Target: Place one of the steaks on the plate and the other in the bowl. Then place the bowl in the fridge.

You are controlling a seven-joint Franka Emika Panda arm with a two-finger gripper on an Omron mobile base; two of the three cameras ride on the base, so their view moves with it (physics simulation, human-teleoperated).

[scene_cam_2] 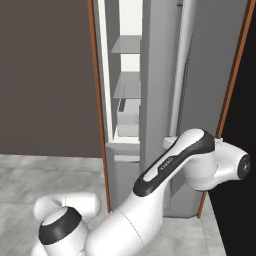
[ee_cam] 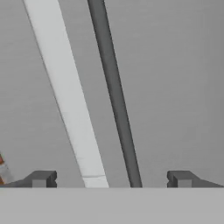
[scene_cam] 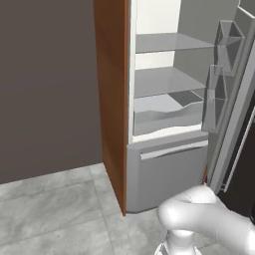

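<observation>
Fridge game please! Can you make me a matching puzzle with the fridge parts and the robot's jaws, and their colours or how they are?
Things:
1. fridge side panel
2. fridge door
3. bar handle
4. gripper

Descriptions:
A. jaws wide apart, holding nothing
B. wood-brown
C. swung open, bins on its inside
D. long pale bar on the grey door

Pairs: 1-B, 2-C, 3-D, 4-A

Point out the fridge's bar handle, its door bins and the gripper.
bar handle (ee_cam: 72, 98): hand view, middle of the pale bar running across the grey door.
door bins (scene_cam: 222, 74): left base view, front wall of the bins on the open door.
gripper (ee_cam: 111, 178): hand view, midway between its two dark tips, open.
</observation>
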